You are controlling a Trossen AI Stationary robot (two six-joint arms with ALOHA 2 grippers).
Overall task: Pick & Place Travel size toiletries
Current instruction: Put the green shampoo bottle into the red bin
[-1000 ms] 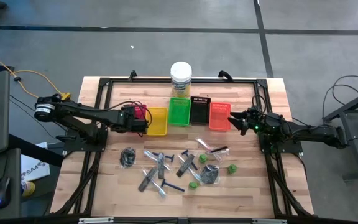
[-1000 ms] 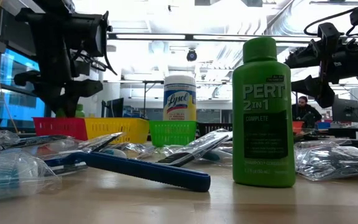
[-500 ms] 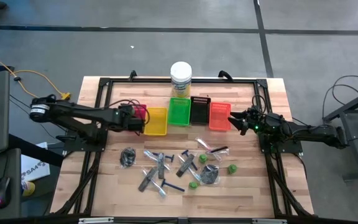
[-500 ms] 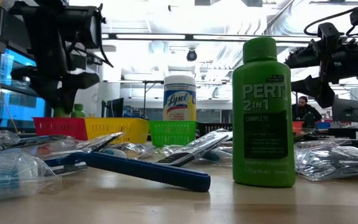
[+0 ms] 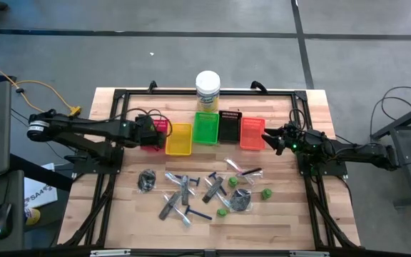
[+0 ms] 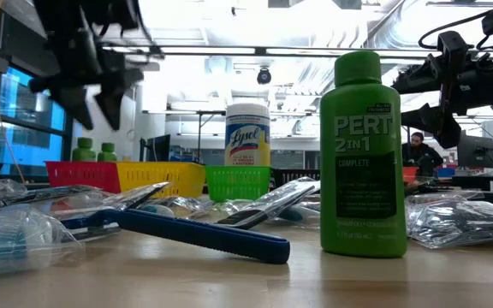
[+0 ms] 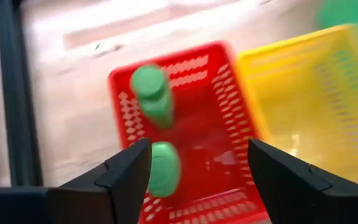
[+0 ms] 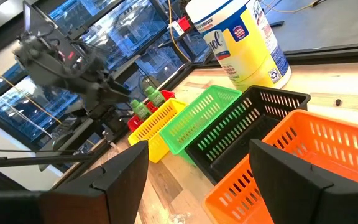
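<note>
High view: left hand (image 5: 155, 133) open over red tray (image 5: 160, 125); two green bottles (image 7: 155, 96) stand inside. Right hand (image 5: 268, 139) open, empty, beside orange tray (image 5: 252, 133). Remaining toiletries (image 5: 184, 191) lie scattered on worktop (image 5: 284, 214), unsorted.

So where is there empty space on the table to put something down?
Bare wood shows along the near edge of the table, below the scattered toiletries, and on the right beyond the orange basket. The middle is crowded with razors, green bottles and wrapped packets.
</note>
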